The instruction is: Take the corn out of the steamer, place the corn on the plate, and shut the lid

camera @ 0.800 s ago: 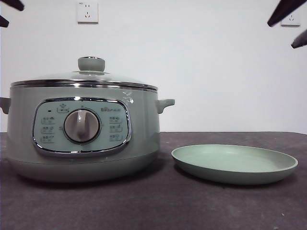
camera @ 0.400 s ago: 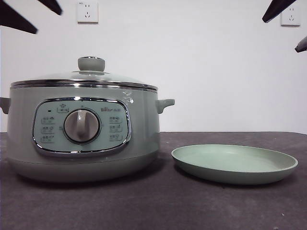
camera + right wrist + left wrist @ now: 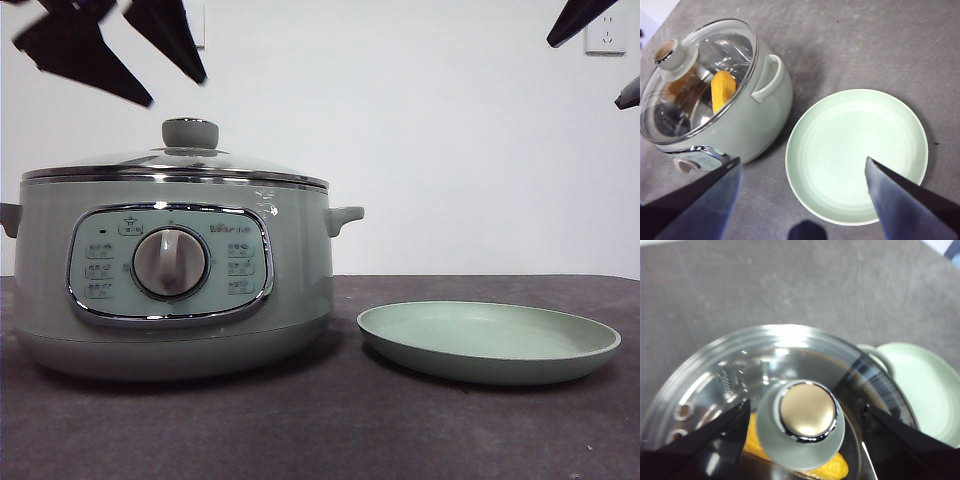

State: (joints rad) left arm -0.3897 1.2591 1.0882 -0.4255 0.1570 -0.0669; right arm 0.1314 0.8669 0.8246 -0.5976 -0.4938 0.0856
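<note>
Under the lidded steamer's [image 3: 170, 270] glass lid [image 3: 785, 390], yellow-orange corn [image 3: 723, 88], left end effector [image 3: 805, 412] jaws apart, right end effector [image 3: 802, 175] likewise.

The place looks like a test bench or lab set up as a mock kitchen. A bare white wall [image 3: 420, 140] carries two power sockets [image 3: 607, 33]. A plain dark grey table [image 3: 330, 430] holds only kitchenware: an electric steamer [image 3: 170, 270] and a green plate [image 3: 489, 343].
</note>
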